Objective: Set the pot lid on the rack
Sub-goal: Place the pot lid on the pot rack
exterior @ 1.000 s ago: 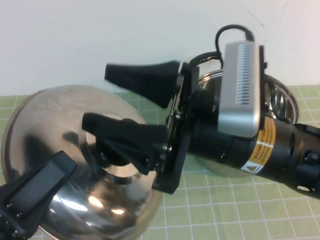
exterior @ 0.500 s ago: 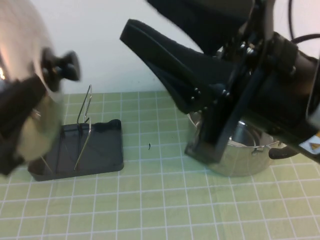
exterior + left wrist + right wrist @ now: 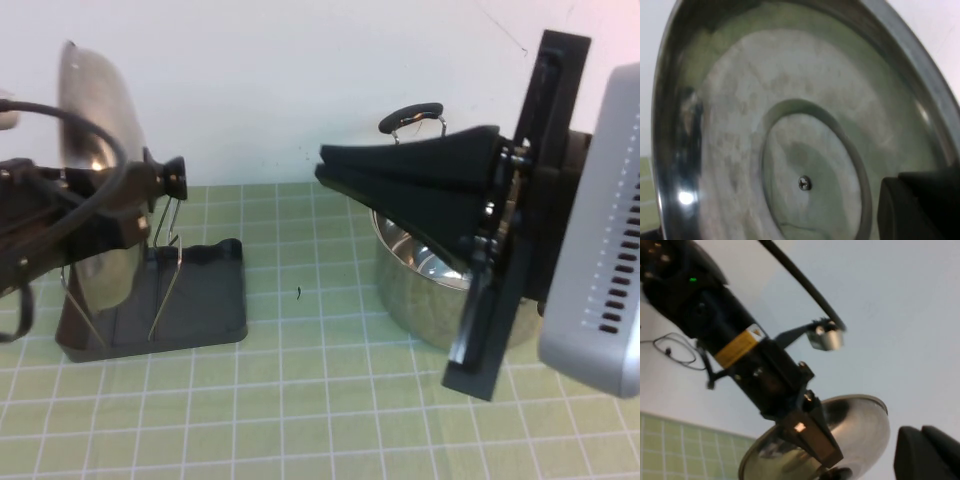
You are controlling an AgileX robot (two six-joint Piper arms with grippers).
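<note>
Lid point(image 3: 92, 150) now upright over rack point(image 3: 160, 300) (left gripper point(image 3: 135, 205))

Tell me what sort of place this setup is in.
Probably a robot test bench, not a real kitchen: a green gridded mat against a bare white wall, with only a pot and rack. The left end effector holds the pot lid upright over the rack; the right end effector hangs empty by the pot.

high view looks down toward 12 o'clock; both wrist views share the lid point(image 3: 790, 150), left nearest.
</note>
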